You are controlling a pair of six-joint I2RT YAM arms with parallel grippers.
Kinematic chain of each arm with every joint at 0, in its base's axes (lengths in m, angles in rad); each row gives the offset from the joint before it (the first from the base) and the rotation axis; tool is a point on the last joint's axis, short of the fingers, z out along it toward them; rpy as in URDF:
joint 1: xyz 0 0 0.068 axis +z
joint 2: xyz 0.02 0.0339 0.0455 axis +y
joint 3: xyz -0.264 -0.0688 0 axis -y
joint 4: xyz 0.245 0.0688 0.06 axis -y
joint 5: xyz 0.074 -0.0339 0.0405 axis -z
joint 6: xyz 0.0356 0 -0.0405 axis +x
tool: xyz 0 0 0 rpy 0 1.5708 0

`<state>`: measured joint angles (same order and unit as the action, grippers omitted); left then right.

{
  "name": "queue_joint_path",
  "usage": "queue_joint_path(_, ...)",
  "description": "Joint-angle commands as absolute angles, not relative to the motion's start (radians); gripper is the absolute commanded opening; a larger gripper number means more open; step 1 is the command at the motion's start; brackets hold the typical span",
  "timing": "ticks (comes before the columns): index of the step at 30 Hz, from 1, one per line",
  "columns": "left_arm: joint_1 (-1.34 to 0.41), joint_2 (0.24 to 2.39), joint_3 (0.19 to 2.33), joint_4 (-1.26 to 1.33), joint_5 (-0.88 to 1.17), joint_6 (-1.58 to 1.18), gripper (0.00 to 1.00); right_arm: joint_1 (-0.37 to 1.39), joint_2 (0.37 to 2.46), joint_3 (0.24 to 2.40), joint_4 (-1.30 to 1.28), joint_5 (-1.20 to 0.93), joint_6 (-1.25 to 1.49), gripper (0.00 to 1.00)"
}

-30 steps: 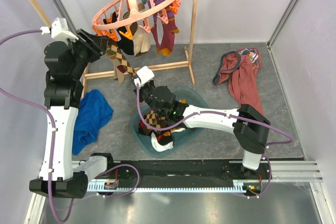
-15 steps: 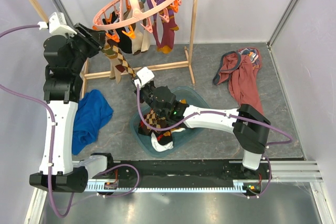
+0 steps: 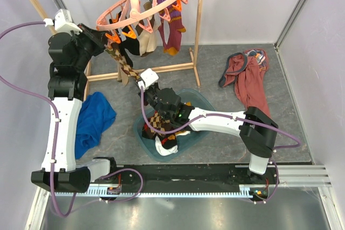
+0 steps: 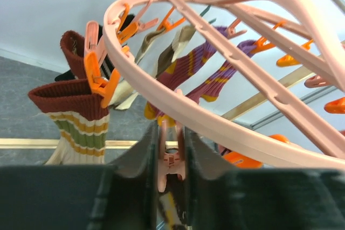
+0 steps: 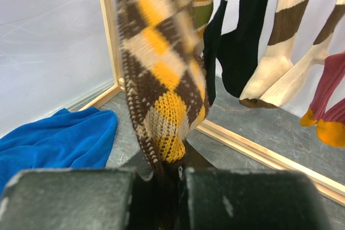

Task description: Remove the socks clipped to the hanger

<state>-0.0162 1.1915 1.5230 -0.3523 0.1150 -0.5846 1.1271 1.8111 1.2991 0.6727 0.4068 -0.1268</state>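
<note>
hanger [image 3: 134, 1] hooked on the rail of the wooden rack [image 3: 200, 20], over the far left part of the worktop [image 3: 226, 117]. ring tilted, low side to the left. left gripper [image 3: 106, 42] raised at that low rim. wrist view: its fingers [image 4: 135, 176] pressed against both sides of a pink clip [image 4: 171, 160] under the ring, gripping it. argyle sock [image 3: 125, 63] hangs below that clip and slants down and right to the right gripper [image 3: 138, 79], which is closed on the sock's lower end. the sock runs down between its fingers [image 5: 226, 197]. purple striped socks [image 3: 172, 30] and a beige and brown sock [image 3: 146, 44] are clipped further round the ring. teal tub [image 3: 200, 98] near the middle of the worktop, toward the near edge, holds a second argyle sock [image 3: 156, 123] and a white and black sock [image 3: 164, 145]. blue cloth [image 3: 92, 119] lies by the left edge. maroon garment [image 3: 249, 82] lies toward the far right corner.
</note>
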Motion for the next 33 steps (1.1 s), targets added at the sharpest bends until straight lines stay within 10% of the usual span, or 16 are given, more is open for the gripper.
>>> queue_joint_path(1,-0.012,1.193,1.552,-0.296,0.12,-0.565,0.02,1.123,1.766,1.286,0.692,0.387,-0.107,0.0)
queue_joint_path(12,-0.012,1.187,1.525,-0.301,0.127,-0.528,0.04,1.123,1.661,1.227,0.548,0.365,-0.022,0.0)
queue_joint_path(18,-0.012,1.094,1.405,-0.292,0.101,-0.479,0.48,1.123,1.556,1.183,0.279,0.253,0.135,0.15)
queue_joint_path(27,-0.014,0.934,1.253,-0.327,0.095,-0.474,0.8,1.123,1.418,1.083,0.043,0.303,0.21,0.22)
queue_joint_path(33,-0.014,0.784,1.065,-0.333,0.156,-0.503,0.83,1.12,1.325,0.957,0.006,0.425,0.29,0.41)
